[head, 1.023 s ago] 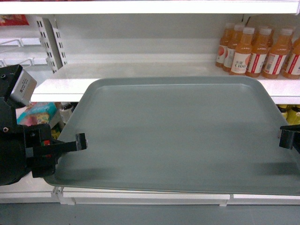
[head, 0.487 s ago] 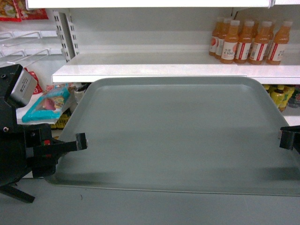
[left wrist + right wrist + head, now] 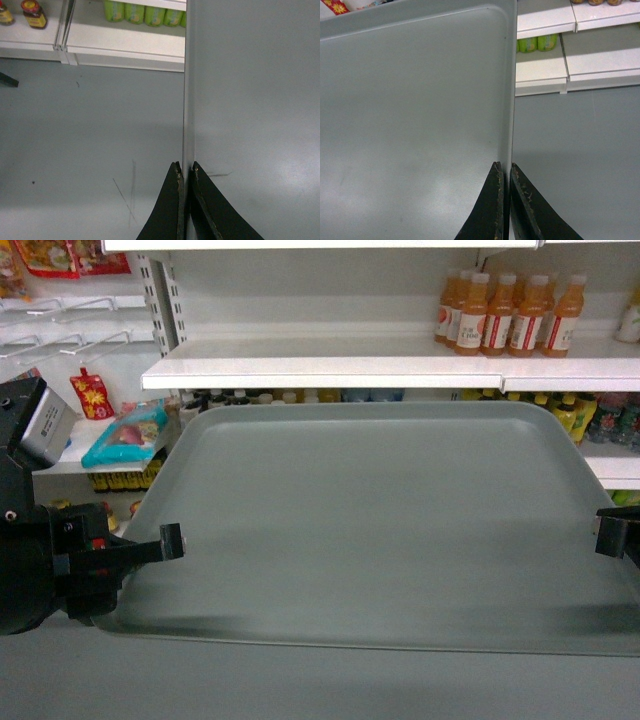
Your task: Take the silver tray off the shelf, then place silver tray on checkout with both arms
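Head view: the silver tray (image 3: 380,520) hangs level in front of the shelf (image 3: 330,370), clear of its lip, the left tool (image 3: 172,540) and right tool (image 3: 603,533) at opposite rims.

Left wrist view: tool pinching the rim over floor (image 3: 90,140).

Right wrist view: likewise pinching.

Carrying to the checkout calls for both arms moving matched, tray level.

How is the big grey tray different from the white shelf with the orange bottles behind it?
The silver tray is matte grey-green with rounded corners; the shelf is glossy white with a straight front lip. The tray is held over the grey floor, the left pincer and right pincer each clamped on a side rim; the shelf is fixed to uprights. The tray is bare; the shelf carries orange bottles. Both are flat and rectangular.
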{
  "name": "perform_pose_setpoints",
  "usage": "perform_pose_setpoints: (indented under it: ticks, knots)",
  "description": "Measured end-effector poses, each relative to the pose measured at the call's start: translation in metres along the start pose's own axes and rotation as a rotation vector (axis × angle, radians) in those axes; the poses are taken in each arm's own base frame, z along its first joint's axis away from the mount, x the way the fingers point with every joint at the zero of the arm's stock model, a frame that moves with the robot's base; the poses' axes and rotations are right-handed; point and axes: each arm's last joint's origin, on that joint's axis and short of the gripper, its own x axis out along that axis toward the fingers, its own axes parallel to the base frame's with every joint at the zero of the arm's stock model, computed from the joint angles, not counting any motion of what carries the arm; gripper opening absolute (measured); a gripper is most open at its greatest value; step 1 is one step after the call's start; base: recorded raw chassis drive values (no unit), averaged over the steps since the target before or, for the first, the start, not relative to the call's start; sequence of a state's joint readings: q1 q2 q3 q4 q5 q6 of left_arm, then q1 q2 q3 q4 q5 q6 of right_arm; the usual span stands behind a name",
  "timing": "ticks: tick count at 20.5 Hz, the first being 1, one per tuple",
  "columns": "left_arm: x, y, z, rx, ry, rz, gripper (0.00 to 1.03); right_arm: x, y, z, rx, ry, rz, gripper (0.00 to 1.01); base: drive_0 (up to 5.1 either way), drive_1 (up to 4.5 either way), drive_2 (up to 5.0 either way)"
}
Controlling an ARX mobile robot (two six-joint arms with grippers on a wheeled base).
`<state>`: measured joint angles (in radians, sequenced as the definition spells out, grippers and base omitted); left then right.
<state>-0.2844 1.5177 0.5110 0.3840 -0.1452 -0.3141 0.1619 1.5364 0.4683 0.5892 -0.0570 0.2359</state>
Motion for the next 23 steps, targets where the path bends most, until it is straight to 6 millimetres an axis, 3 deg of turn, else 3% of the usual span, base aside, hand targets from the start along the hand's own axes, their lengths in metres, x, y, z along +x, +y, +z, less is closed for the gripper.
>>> perform_pose_setpoints:
  ticks: [23]
  knots:
    - [0.0,-0.0001,-0.0004,0.001,0.003,0.002,0.02,0.0,0.0003,-0.0004,-0.001,0.003,0.001,0.02,0.0,-4.31,4.4]
